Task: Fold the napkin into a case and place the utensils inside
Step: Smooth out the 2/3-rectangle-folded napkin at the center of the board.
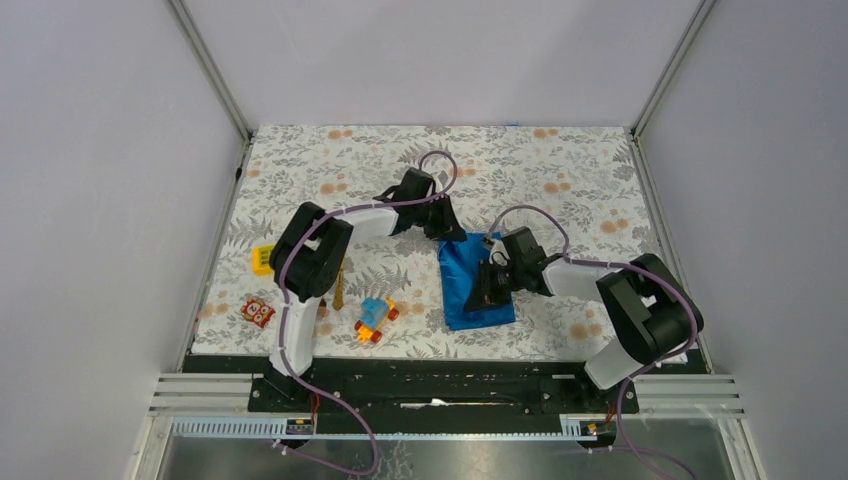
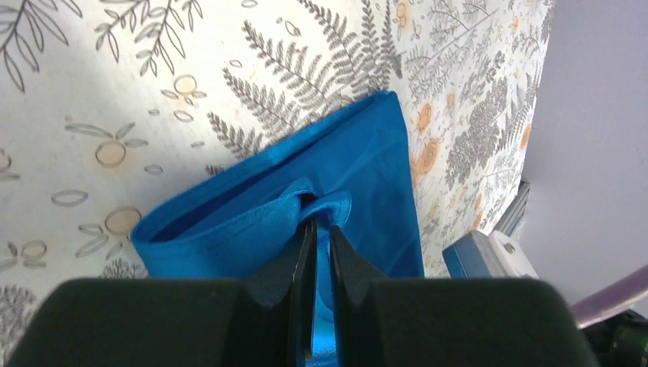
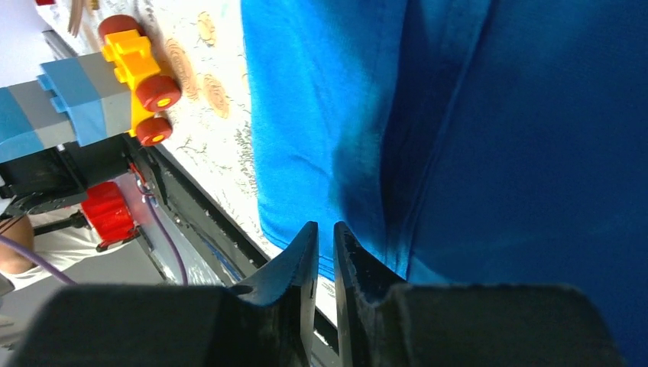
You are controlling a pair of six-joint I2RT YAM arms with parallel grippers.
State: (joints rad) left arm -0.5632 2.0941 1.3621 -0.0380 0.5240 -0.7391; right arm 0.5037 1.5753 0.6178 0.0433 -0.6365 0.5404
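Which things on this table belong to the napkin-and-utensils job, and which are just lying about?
Part of the job:
napkin, pinched by the left pincer
golden-orange utensils, partly hidden behind the left arm

Just lying about:
toy car
yellow block
red patterned block

The setting is judged to be a robotics laboratory test cell. The worktop (image 1: 300,160), laid with a leaf-patterned covering, is enclosed by plain white panels (image 1: 100,200) held in aluminium posts (image 1: 212,70). The left arm (image 1: 310,250) and the right arm (image 1: 640,310) are bolted to a black base plate (image 1: 440,385) beside slotted metal rails (image 1: 200,392). Purple cables (image 1: 436,154) are left exposed.
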